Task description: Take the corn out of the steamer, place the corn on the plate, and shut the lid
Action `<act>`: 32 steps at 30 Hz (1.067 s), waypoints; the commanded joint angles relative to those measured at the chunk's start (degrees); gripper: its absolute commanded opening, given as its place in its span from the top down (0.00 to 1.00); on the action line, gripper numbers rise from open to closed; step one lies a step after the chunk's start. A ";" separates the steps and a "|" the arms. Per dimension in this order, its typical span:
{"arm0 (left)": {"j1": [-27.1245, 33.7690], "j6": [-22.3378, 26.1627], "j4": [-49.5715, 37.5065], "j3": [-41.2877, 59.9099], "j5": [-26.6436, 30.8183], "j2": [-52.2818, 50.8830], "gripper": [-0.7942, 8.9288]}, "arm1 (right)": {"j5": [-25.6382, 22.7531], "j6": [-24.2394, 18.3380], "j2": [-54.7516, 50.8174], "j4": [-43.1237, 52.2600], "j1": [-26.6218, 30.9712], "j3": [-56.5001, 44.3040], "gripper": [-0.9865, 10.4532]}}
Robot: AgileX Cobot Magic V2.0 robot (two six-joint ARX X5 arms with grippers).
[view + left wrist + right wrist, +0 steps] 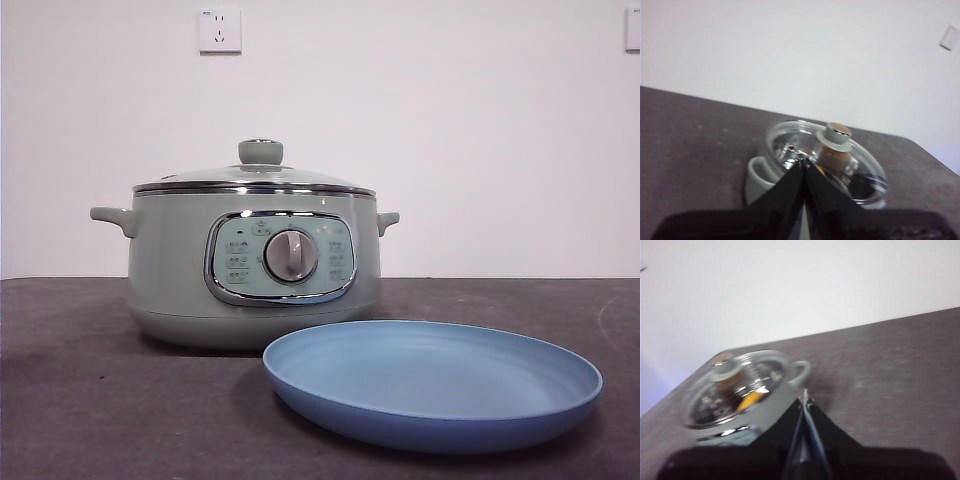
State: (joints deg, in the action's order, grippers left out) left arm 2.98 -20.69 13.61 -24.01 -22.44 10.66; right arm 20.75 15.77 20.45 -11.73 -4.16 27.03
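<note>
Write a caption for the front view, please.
Sage-green steamer with its glass lid closed, beside an empty light-blue plate on a dark table.

The steamer (180, 270) is pale sage green, its panel chrome-framed with a grey dial (291, 256); the lid (255, 178) is clear glass, chrome-rimmed, with a pale green knob; the plate (432, 385) is matte light blue; the corn (750, 400) shows yellow-orange through the glass; the tabletop (80, 400) is dark mottled grey; both pincers are black.
</note>
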 commanded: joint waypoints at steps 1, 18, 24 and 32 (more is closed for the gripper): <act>0.00 -0.07 2.19 -4.55 -2.47 3.32 0.93 | 5.03 -3.04 7.89 -3.93 -0.07 7.82 0.92; 0.00 16.35 22.14 -29.86 -18.34 26.77 0.93 | 25.00 -11.34 33.68 -22.21 -3.87 36.00 0.92; 0.00 17.55 23.37 -33.29 -18.36 30.71 0.93 | 24.96 -11.34 33.57 -22.27 -5.38 36.02 0.92; 0.00 15.41 23.54 -33.38 -18.62 30.95 0.44 | 24.94 -11.34 33.55 -22.25 -5.38 36.02 0.62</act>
State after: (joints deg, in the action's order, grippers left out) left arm 2.98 -4.62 37.26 -57.17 -40.73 41.82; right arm 45.45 4.89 54.06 -34.24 -9.41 62.92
